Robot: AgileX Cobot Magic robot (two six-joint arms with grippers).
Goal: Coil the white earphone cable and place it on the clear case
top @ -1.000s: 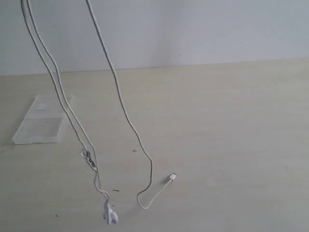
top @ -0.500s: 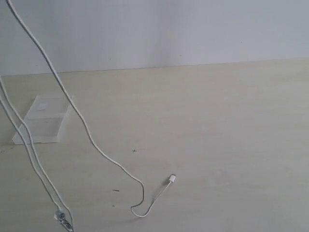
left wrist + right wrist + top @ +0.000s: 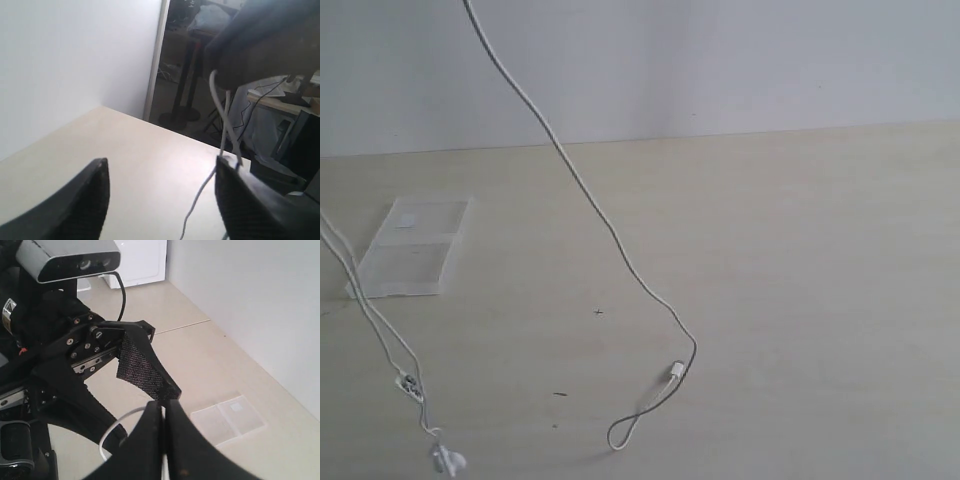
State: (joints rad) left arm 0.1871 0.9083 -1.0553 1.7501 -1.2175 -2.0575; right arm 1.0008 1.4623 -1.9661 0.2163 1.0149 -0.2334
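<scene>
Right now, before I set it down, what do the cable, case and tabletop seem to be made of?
The clear case looks like rigid transparent plastic with a glossy finish; the table shows through it. The white earphone cable is probably rubbery-coated wire, matte white; it hangs in soft curves and loops. The tabletop is a pale wood-look surface, maybe laminate, smooth and matte, with faint grain streaks.

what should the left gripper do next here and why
Probably close the open left gripper on the white earphone cable hanging below the shut right gripper: it is uncoiled, its plug on the table and its earbuds dangling, off the clear case.
</scene>
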